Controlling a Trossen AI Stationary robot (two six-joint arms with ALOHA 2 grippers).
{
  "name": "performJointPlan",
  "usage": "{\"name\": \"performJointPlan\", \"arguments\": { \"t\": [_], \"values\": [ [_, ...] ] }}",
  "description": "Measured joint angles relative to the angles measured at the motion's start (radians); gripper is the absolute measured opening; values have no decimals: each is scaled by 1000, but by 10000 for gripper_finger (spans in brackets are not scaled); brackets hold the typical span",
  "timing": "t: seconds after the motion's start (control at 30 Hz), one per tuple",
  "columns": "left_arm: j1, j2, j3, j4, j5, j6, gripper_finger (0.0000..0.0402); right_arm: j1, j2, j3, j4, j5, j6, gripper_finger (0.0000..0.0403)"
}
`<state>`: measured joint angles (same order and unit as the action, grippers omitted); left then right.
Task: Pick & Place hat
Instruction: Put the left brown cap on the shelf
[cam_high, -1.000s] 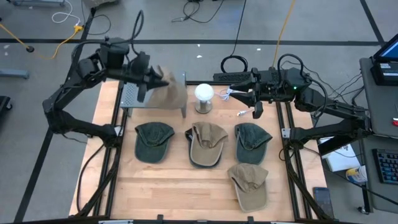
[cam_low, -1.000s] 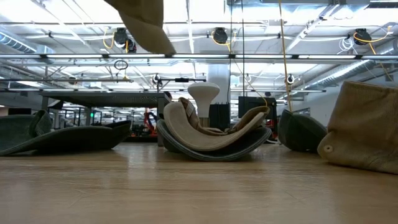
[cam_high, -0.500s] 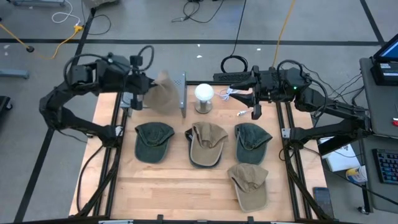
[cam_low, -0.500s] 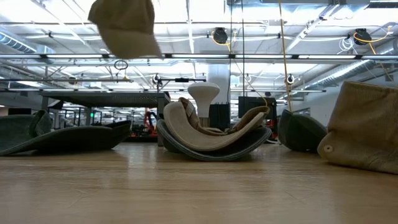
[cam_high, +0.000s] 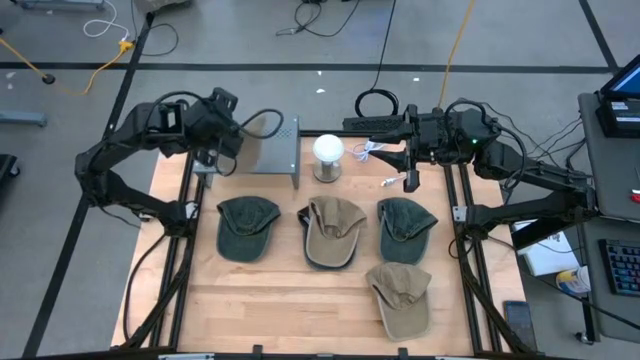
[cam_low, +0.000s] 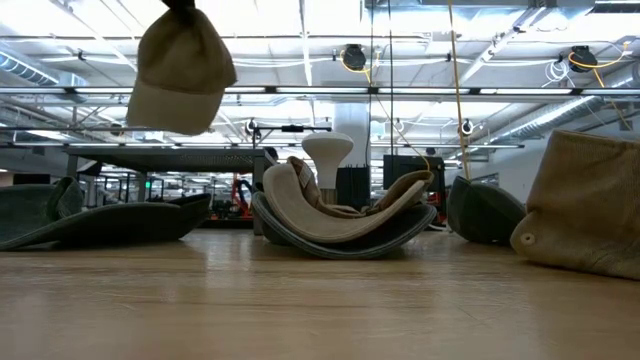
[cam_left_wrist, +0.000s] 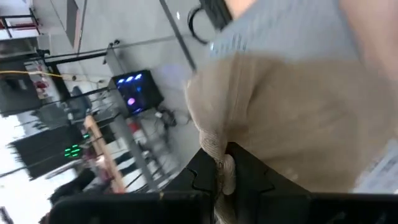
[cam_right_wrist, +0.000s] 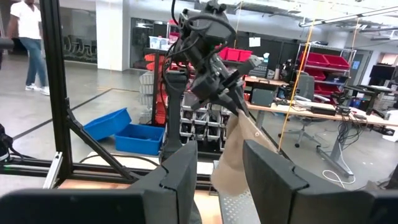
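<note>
- Tan hat (cam_low: 180, 72) is hanging in the air from your left gripper (cam_high: 222, 145), whose fingers are pinching its fabric; in the left wrist view the cloth (cam_left_wrist: 292, 106) is bunching between the dark fingers (cam_left_wrist: 245, 171).
- Compared with a second ago, you are seeing the hat farther toward the table's left rear, over the grey rack (cam_high: 268, 150), and lower in the low view, where its whole crown is now showing.
- Your left arm is drawing back toward its base, no longer reaching toward the white ball stand (cam_high: 328, 156).
- Your right gripper (cam_high: 412, 172) is waiting at the rear right in the same spot, fingers standing apart, holding nothing.
- Five hats are lying unmoved: green (cam_high: 246, 226), tan (cam_high: 333, 230) on top of dark green, green (cam_high: 405, 224), tan (cam_high: 402, 296).
</note>
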<state>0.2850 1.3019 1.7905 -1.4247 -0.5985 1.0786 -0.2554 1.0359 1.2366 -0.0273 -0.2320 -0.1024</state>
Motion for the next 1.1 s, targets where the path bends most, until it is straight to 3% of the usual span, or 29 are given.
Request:
{"name": "performJointPlan", "arguments": {
  "t": [0.13, 0.37, 0.6, 0.9, 1.1],
  "values": [
    [33, 0, 0, -35, -91, 117, 23, 0, 0, 0, 0, 0, 2, 123],
    [134, 38, -1, -147, -100, 265, 23, 0, 0, 0, 0, 1, 3, 122],
    [195, 94, -1, -145, -79, 369, 23, 0, 0, 0, 0, 1, 3, 119],
    [243, 173, -1, -137, 43, 457, 23, 0, 0, 0, -4, -3, 4, 119],
    [254, 194, -2, 32, 62, 555, 23, 0, 0, 0, -4, -4, 4, 118]
  ]
}}
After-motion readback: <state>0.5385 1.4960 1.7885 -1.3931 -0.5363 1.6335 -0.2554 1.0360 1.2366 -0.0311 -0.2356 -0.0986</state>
